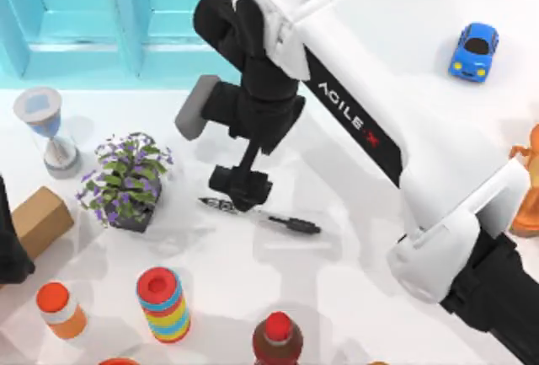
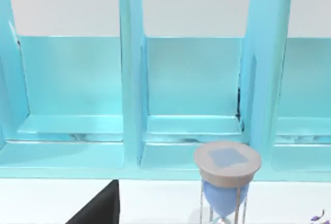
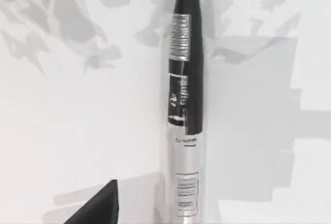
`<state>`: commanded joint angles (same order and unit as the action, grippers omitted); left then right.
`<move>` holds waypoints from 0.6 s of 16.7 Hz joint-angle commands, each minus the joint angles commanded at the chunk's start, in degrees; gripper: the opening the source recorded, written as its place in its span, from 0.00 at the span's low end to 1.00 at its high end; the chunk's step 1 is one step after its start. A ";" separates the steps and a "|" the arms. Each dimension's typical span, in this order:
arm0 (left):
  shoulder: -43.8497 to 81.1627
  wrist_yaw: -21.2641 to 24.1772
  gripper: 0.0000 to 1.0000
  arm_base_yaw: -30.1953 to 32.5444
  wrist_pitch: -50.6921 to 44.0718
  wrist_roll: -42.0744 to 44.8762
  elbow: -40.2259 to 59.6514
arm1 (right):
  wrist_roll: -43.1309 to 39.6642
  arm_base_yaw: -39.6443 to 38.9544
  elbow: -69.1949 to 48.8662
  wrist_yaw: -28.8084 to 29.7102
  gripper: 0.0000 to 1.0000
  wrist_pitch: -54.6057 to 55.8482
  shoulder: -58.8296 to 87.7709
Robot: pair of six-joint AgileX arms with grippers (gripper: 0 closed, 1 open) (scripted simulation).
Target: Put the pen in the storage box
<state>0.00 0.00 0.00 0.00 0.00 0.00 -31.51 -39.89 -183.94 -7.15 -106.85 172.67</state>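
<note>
One slim white-barrelled pen (image 1: 268,216) with black cap, flat on the white table (image 1: 354,289), just right of the purple-flowered potted plant (image 1: 128,181). Right gripper (image 1: 240,190) directly above its left end; finger spread cannot be told. Large light-blue translucent storage box (image 1: 101,24) well apart at the table's far left. Left arm (image 1: 10,243) parked at the left edge.
</note>
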 joint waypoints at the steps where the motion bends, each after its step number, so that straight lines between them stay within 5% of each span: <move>1: 0.00 0.00 1.00 0.00 0.00 0.00 0.00 | 0.17 -0.13 -4.45 0.03 1.00 -1.26 3.02; 10: 0.00 0.00 1.00 0.00 0.00 0.00 0.00 | 1.14 -1.07 -24.84 0.18 1.00 -6.35 18.15</move>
<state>0.00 0.00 0.00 0.00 0.00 0.00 -30.37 -40.96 -208.78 -6.97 -113.20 190.82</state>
